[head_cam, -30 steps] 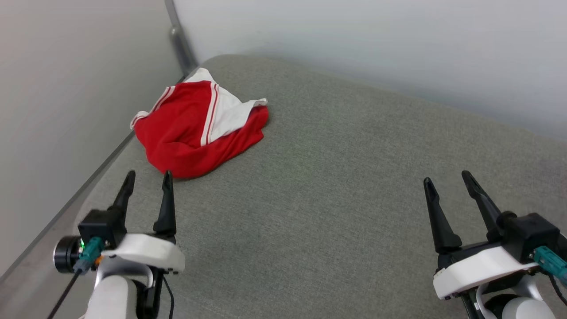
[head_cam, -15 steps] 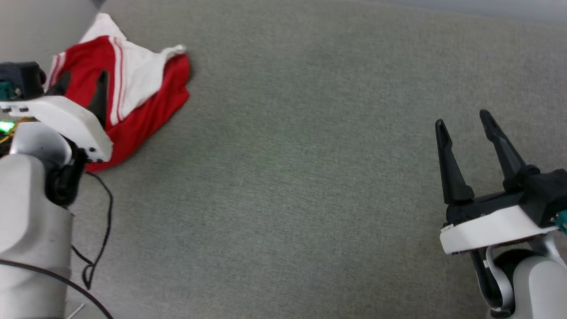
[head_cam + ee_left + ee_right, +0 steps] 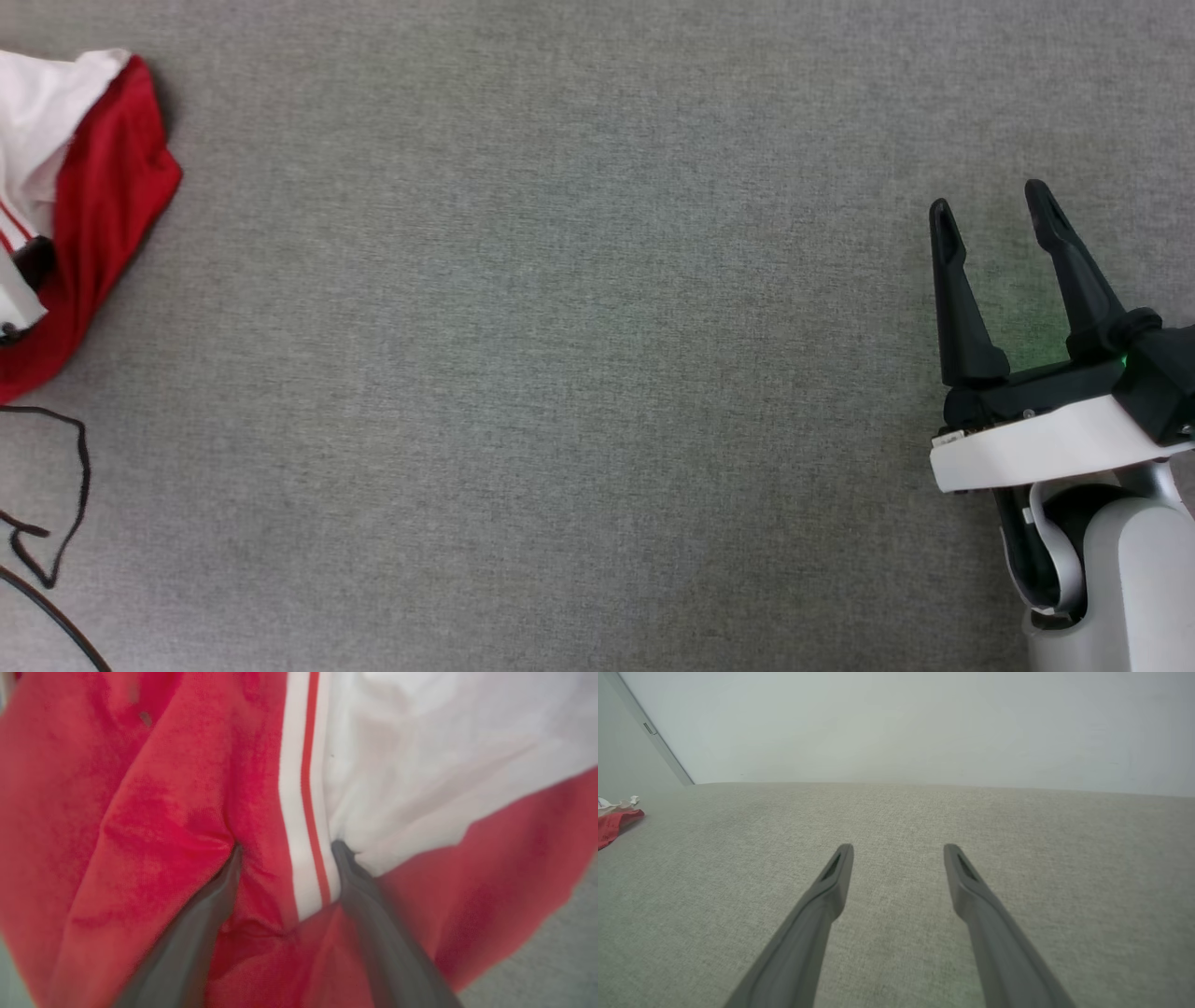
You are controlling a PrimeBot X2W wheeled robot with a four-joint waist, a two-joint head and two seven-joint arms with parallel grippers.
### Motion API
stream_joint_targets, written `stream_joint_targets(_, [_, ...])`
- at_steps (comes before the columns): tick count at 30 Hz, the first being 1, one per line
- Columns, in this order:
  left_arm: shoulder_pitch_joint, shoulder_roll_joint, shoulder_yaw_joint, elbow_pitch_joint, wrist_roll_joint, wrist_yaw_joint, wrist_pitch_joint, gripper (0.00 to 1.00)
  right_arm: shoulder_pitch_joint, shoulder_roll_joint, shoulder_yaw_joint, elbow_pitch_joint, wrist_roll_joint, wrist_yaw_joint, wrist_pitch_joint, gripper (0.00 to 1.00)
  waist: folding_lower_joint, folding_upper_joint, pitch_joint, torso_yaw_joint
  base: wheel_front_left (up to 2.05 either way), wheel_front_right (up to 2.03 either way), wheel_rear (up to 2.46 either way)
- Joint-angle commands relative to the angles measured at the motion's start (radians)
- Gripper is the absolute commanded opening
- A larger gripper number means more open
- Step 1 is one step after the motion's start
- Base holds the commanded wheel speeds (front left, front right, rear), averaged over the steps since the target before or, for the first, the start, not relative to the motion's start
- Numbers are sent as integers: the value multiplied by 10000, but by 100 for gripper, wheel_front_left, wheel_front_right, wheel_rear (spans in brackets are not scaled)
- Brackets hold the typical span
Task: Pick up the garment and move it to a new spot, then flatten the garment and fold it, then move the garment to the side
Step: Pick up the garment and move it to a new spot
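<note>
The left pincer [image 3: 287, 847] stands wide open with both dark fingertips pressed into the shirt [image 3: 140, 812] and nothing clamped. A crumpled ridge of red cloth and a red-and-white striped band lie between its fingers. Red folds spread to the left of its left finger, and a white panel lies ahead and to the right of its right finger. In the head view the shirt is bunched at the far left edge, far to the left of the right pincer, and a thin black cable [image 3: 65, 485] loops on the grey cloth surface [image 3: 560, 373] just below it. The right pincer [image 3: 991, 201] hovers well apart from the shirt, fingers spread wide and holding nothing, with the grey surface beneath and ahead of its tips and a pale wall [image 3: 901, 728] beyond.
</note>
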Motion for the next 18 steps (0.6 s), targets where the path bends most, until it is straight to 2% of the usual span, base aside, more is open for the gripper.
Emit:
stream_joint_targets(1, [384, -351, -173, 728, -94, 8, 738, 100, -167, 4, -24, 52, 57, 1, -88, 100, -1, 0, 187, -177, 0, 0, 0])
stream_joint_targets(3, [418, -378, -208, 867, -112, 8, 922, 100, -181, 4, -40, 67, 65, 1, -95, 100, -1, 0, 192, -177, 0, 0, 0])
stream_joint_targets(4, [402, -413, -197, 931, -165, 34, 964, 76, -189, 4, -64, 86, 68, 1, -99, 100, -1, 0, 191, -170, 0, 0, 0])
stream_joint_targets(5, [368, -439, -209, 965, -165, 58, 910, 25, -193, 4, -85, 93, 63, 1, -99, 100, -1, 0, 166, -154, 0, 0, 0])
stream_joint_targets(6, [357, -444, -262, 907, -97, 49, 727, 0, -191, 4, -102, 100, 47, 1, -91, 100, -1, 0, 126, -136, 0, 0, 0])
stream_joint_targets(9, [281, -367, -313, 634, 53, 66, -48, 0, -163, 4, -131, 134, -1, 1, -76, 100, -1, 0, -100, -51, 0, 0, 0])
stream_joint_targets(14, [-77, -215, -373, 94, 444, 175, -2007, 0, 68, 4, -181, 234, 20, 1, -103, 100, -1, 0, -800, 137, 0, 0, 0])
stream_joint_targets(18, [-223, -329, -513, -199, 749, 300, -3555, 0, 326, 4, -290, 355, 165, 1, -159, 100, -1, 0, -1595, 293, 0, 0, 0])
